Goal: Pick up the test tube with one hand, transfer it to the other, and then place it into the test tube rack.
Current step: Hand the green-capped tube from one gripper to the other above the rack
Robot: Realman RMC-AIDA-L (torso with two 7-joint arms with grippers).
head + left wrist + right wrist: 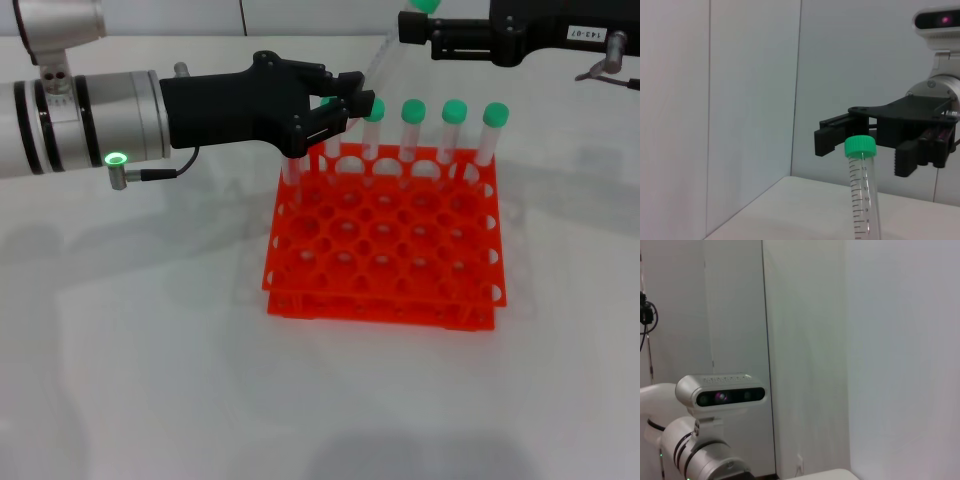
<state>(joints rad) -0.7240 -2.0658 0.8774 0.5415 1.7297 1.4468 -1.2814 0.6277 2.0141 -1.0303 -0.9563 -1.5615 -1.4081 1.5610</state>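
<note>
My left fingers [350, 90] clench the test tube [864, 200]; right fingers [905, 160] stand released around its cap. Risk: a premature release drops it onto the rack [385, 240].

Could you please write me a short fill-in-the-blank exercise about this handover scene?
1. The left gripper holds a tilted ____ near the test tube rack.
2. The right gripper stands open around its green ____.
3. The green light glows on the ____ wrist.
Missing words: test tube; cap; left.
</note>
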